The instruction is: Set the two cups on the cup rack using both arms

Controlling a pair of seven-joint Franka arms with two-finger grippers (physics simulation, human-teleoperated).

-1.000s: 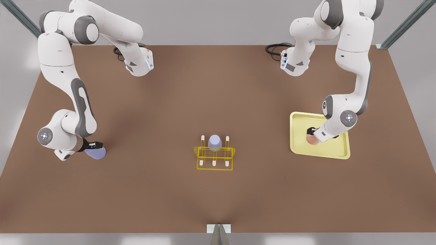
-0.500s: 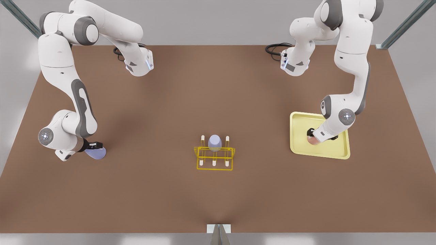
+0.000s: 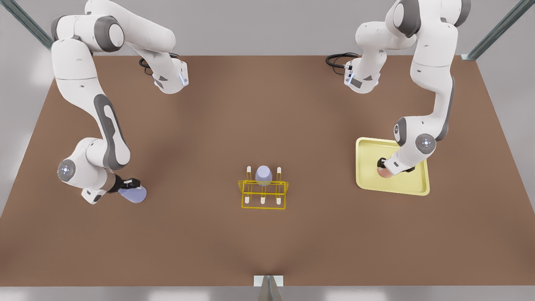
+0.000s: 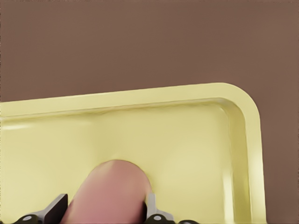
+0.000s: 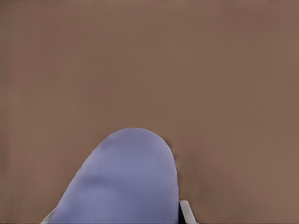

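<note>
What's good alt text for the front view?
Two white arms work over a brown table: at the view's left, the right gripper holds a lavender cup; at the view's right, the left gripper grips a pink cup on a pale-yellow tray. Between them, a yellow wire rack already carries another lavender cup.

- Front view: high, looks steeply down over the whole table (image 3: 267,242).
- Left wrist view: close over the tray (image 4: 243,121), also in front view.
- Right wrist view: close, faces bare table.

Brown table (image 3: 267,125), pale-yellow tray (image 3: 420,188) on front view's right (shallow, rounded corners), grey surround
</note>
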